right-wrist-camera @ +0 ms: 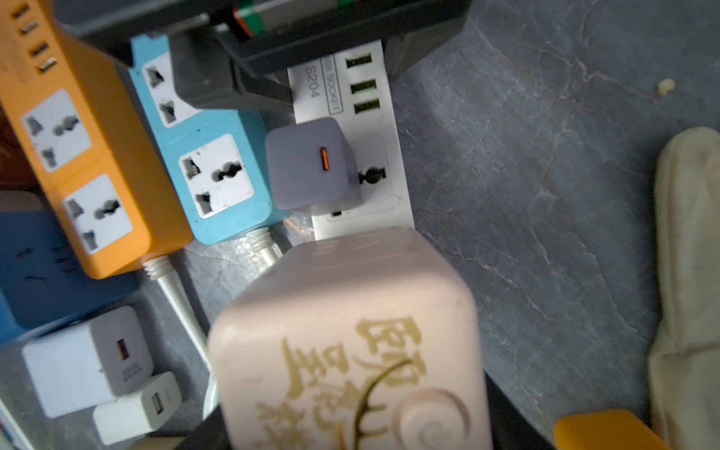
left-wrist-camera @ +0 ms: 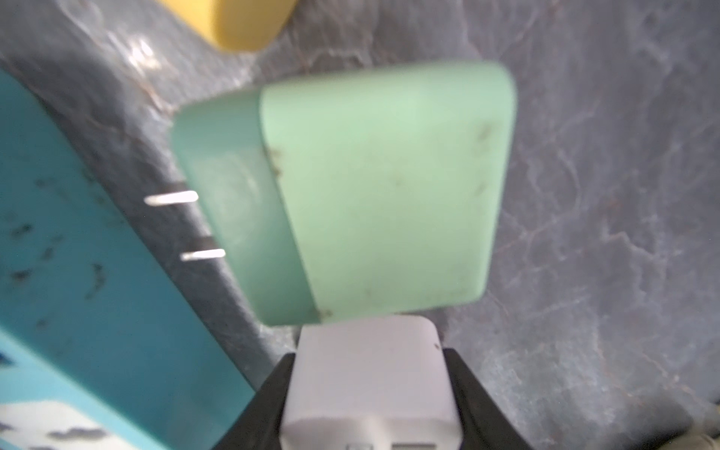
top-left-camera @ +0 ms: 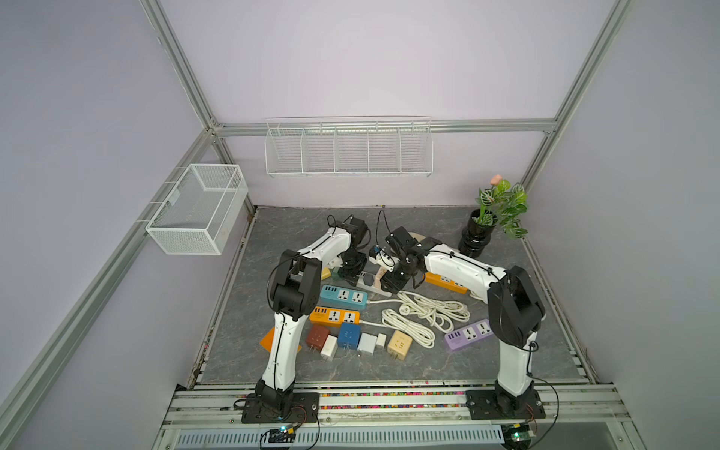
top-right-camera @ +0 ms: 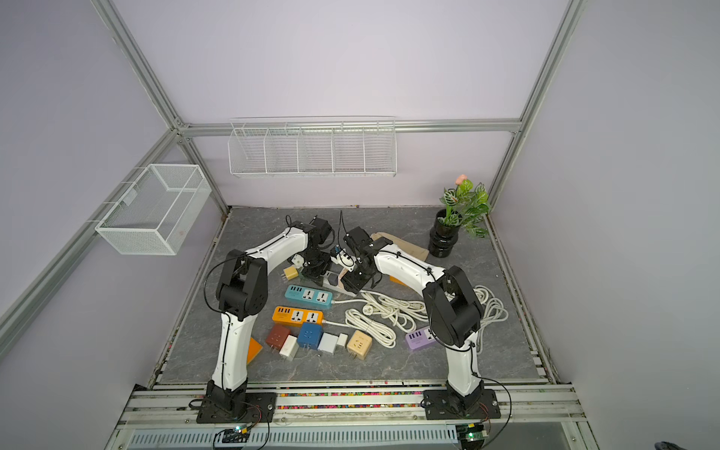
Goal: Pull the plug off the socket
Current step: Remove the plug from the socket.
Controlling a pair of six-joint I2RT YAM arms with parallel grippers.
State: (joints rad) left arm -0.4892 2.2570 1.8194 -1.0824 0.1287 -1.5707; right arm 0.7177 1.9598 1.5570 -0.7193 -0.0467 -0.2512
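The socket is a white power strip (right-wrist-camera: 374,128) (top-left-camera: 369,284) lying mid-table. My left gripper (left-wrist-camera: 370,374) (top-left-camera: 350,269) is shut across its USB end, a black finger (left-wrist-camera: 269,397) on each side. A grey plug (right-wrist-camera: 311,163) stands in the strip's socket nearest the USB end. A pink cube plug (right-wrist-camera: 350,331) (top-left-camera: 380,277) with gold lettering sits over the strip's other end. My right gripper (right-wrist-camera: 350,420) (top-left-camera: 389,281) is shut on it; its prongs are hidden, so I cannot tell whether they are in the socket.
A teal strip (top-left-camera: 343,296) and an orange strip (top-left-camera: 335,315) lie beside the white one. A green adapter (left-wrist-camera: 382,195) lies past its end. Loose adapters (top-left-camera: 348,336), coiled white cables (top-left-camera: 424,311), a purple strip (top-left-camera: 469,334) and a potted plant (top-left-camera: 477,237) surround them.
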